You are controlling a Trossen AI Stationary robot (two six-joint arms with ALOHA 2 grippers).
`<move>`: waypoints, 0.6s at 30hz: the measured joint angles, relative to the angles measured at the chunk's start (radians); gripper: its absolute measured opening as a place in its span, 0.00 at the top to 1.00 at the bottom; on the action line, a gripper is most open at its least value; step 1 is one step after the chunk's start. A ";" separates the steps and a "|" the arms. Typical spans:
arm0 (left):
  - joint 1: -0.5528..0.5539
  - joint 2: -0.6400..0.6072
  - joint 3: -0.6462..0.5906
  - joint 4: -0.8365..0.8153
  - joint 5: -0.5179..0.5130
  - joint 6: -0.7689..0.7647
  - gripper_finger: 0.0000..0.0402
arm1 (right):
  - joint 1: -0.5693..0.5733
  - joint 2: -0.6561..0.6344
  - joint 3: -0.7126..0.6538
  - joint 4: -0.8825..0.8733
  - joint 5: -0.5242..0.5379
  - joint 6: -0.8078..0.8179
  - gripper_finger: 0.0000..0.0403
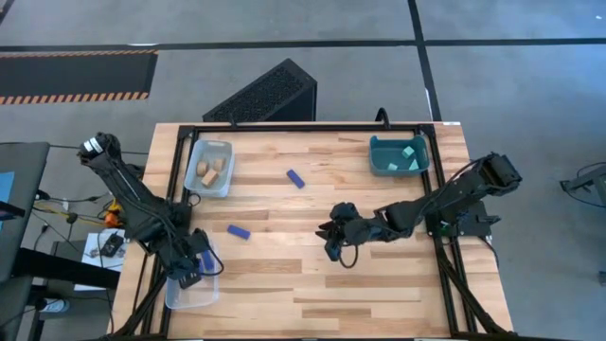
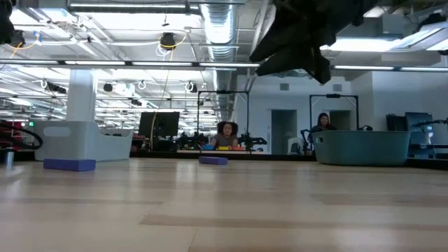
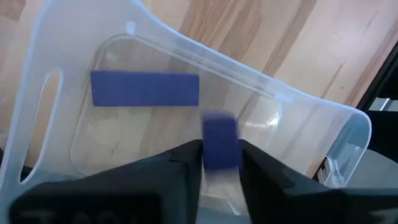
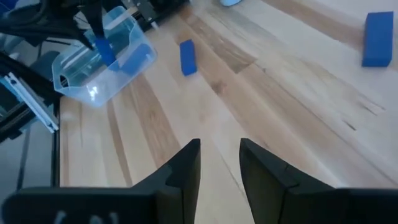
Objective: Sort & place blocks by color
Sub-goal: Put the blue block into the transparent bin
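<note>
Left gripper [image 3: 221,163] clamped on dark blue bar [image 3: 220,142] above clear bin [image 1: 192,289] at tabletop's front-left corner; second blue bar [image 3: 145,88] lies inside. Right gripper [image 4: 219,163], fingers apart, empty, hovers mid-table. Two blue bars [image 1: 238,231] [image 1: 296,178] lie loose on boards.

The high view looks straight down on the whole counter [image 1: 312,284] and both arms. The low view sits at counter height, facing level across the boards into the room behind. The left wrist view looks closely down into a clear bin [image 3: 323,118]; the right wrist view looks obliquely across the counter from above. That same clear bin [image 4: 102,68] and a blue bar [image 4: 187,57] show there, farther off.
</note>
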 joint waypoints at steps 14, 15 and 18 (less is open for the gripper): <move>0.000 -0.006 0.064 -0.041 -0.110 0.089 0.49 | -0.152 0.000 0.012 0.018 -0.131 -0.019 0.50; 0.001 -0.014 0.077 -0.041 -0.141 0.115 0.49 | -0.170 0.000 0.019 0.019 -0.142 -0.029 0.49; 0.017 -0.048 0.117 -0.051 -0.242 0.189 0.48 | -0.226 0.031 0.060 -0.001 -0.156 -0.065 0.44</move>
